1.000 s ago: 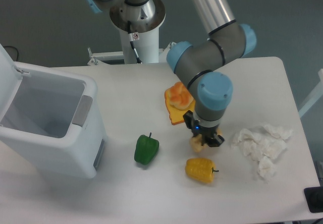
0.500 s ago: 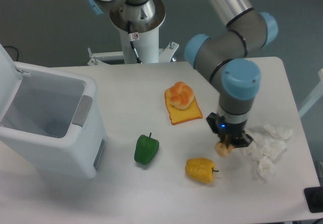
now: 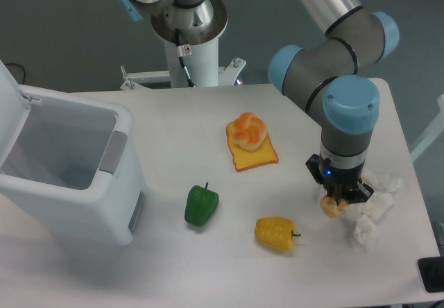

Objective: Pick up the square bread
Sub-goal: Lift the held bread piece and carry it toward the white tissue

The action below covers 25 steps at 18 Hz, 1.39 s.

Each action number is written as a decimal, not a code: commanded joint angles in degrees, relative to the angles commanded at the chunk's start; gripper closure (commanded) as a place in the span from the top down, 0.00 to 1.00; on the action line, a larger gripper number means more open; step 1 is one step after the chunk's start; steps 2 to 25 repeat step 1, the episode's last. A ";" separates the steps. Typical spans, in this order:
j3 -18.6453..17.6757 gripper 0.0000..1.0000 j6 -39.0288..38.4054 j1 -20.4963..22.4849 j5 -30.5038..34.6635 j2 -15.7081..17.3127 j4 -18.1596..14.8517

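Grip status first: your two-finger gripper [image 3: 337,198] is clamped on the small pale cream-yellow square bread chunk [image 3: 332,207], which hangs between the black fingers with only its lower part showing. It hangs over the right side of the white table [image 3: 180,124], in view right at the edge of the crumpled white tissue pile [image 3: 372,207]. The bread is clear of the table.

Risks as I judge them:
- Hold looks shallow. Most of the bread sticks out below the fingertips, so a quick move or wrist rotation could let it slip or pivot out.
- Bread is soft. Too much squeeze could crush it or break off the pinched corner; too little and it drops.
- Tissue is well below the load, not touching it. If you lower it there and a fold is caught by a finger or the bread, you'd drag the pile up or sideways with it.
- A drop here would land on or beside the tissue, which makes a re-grasp messy.

Well apart and no concern right now: the yellow bell pepper [image 3: 276,233], the green bell pepper [image 3: 201,205], the round knotted orange-white bun [image 3: 249,132] sitting on the flat orange toast slice [image 3: 254,156], and the open white bin [image 3: 66,169] on the left.

Suggest a slow, straight vertical move.
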 joint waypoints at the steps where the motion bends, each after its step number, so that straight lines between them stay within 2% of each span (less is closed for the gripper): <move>1: 0.00 0.25 0.00 -0.09 -0.09 0.09 0.00; 25: 0.00 0.25 0.00 -0.09 -0.09 0.09 0.00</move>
